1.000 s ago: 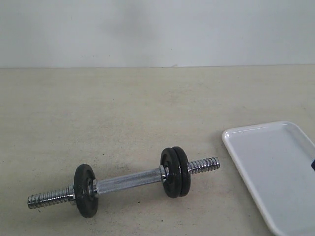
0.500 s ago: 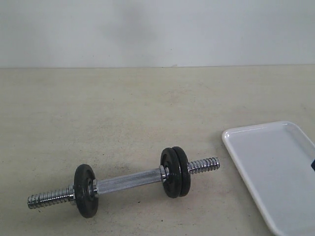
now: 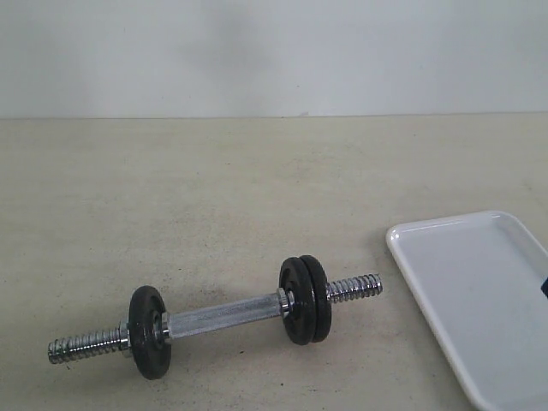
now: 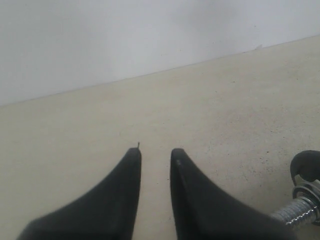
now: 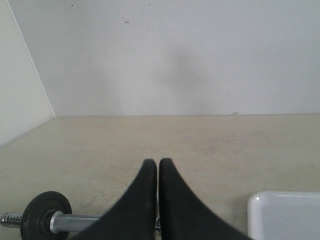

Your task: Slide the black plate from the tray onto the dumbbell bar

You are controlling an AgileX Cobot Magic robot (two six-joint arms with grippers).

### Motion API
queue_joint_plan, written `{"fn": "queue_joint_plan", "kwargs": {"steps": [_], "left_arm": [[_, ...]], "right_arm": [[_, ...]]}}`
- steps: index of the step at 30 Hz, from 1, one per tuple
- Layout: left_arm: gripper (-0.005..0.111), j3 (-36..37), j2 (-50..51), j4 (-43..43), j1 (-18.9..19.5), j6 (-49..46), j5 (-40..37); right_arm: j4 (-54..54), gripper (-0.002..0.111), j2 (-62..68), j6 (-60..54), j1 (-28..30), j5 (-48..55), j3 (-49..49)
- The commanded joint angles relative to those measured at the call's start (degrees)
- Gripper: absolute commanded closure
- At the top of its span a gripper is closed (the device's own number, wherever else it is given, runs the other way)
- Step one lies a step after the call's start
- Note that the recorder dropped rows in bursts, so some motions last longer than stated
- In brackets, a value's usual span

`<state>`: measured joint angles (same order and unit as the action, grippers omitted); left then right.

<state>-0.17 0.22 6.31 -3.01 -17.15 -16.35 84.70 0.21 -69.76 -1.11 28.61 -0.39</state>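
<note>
In the lower middle of the exterior view the dumbbell bar (image 3: pixel 224 314) is seen lying flat on the table (image 3: pixel 257 188), slanted slightly upward toward the right. A left disc (image 3: pixel 150 332) sits near one threaded end, and two discs are pressed together near the other. Of that pair, the one facing the tray is taken to be the black plate (image 3: pixel 319 300), set against the inner disc (image 3: pixel 295 300). It is threaded on the bar and is not in the tray (image 3: pixel 479 291). The visible part of the tray, at the lower right, shows nothing in it, though its far side is cut off by the frame edge. The sliding step is therefore judged to be done. Only a pull-back of the arms, or a check that the plate sits square against its neighbour, appears to be called for. The left gripper (image 4: pixel 155 152) is shown with its jaws a narrow gap apart and nothing between them, over bare table with a threaded end of the bar near it. The right gripper (image 5: pixel 158 162) is shown with its jaws pressed together and empty, the bar to one side and the tray's corner to the other. Open room is found across the upper half of the table up to the wall (image 3: pixel 274 51). The tight spot is the gap between the right threaded tip and the tray's rim.
</note>
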Motion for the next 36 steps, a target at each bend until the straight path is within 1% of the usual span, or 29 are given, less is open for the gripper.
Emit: {"fn": "queue_joint_plan", "kwargs": {"steps": [1, 4, 6, 9, 11, 13, 20, 22, 24, 25, 26, 27, 31, 36], "left_arm": [[0.087, 0.17, -0.22, 0.32, 0.15, -0.41, 0.11], [0.087, 0.17, -0.22, 0.32, 0.15, -0.41, 0.04], [0.087, 0.17, -0.22, 0.32, 0.15, -0.41, 0.04], [0.087, 0.17, -0.22, 0.32, 0.15, -0.41, 0.04], [0.087, 0.17, -0.22, 0.32, 0.15, -0.41, 0.04], [0.087, 0.17, -0.22, 0.32, 0.15, -0.41, 0.04], [0.087, 0.17, -0.22, 0.32, 0.15, -0.41, 0.04], [0.087, 0.17, -0.22, 0.32, 0.15, -0.41, 0.04], [0.087, 0.17, -0.22, 0.32, 0.15, -0.41, 0.04], [0.087, 0.17, -0.22, 0.32, 0.15, -0.41, 0.04], [0.087, 0.17, -0.22, 0.32, 0.15, -0.41, 0.04], [0.087, 0.17, -0.22, 0.32, 0.15, -0.41, 0.04], [0.087, 0.17, -0.22, 0.32, 0.15, -0.41, 0.04], [0.087, 0.17, -0.22, 0.32, 0.15, -0.41, 0.04]], "right_arm": [[-0.13, 0.109, -0.21, -2.8, 0.0, -2.72, 0.39], [-3.93, 0.109, -0.21, -4.12, 0.0, -8.14, 0.39], [-7.78, 0.109, -0.21, -1.12, 0.0, -12.23, 0.39], [-19.25, 0.109, -0.21, 8.16, 0.0, -16.86, 0.39], [-31.69, 0.109, -0.21, 17.71, 0.0, -18.85, 0.39], [-40.88, 0.109, -0.21, 25.74, 0.0, -19.58, 0.39], [-42.11, 0.109, -0.21, 25.37, 0.0, -22.84, 0.39], [-44.97, 0.109, -0.21, 27.51, 0.0, -23.13, 0.39], [-54.95, 0.109, -0.21, 37.76, 0.0, -22.94, 0.39], [-69.97, 0.109, -0.21, 53.94, 0.0, -22.34, 0.39], [-77.23, 0.109, -0.21, 60.1, 0.0, -21.61, 0.39], [-85.41, 0.109, -0.21, 69.76, 0.0, -19.81, 0.39], [-85.35, 0.109, -0.21, 71.13, 0.0, -12.62, 0.39], [-86.53, 0.109, -0.21, 72.46, 0.0, -9.55, 0.39]]}}
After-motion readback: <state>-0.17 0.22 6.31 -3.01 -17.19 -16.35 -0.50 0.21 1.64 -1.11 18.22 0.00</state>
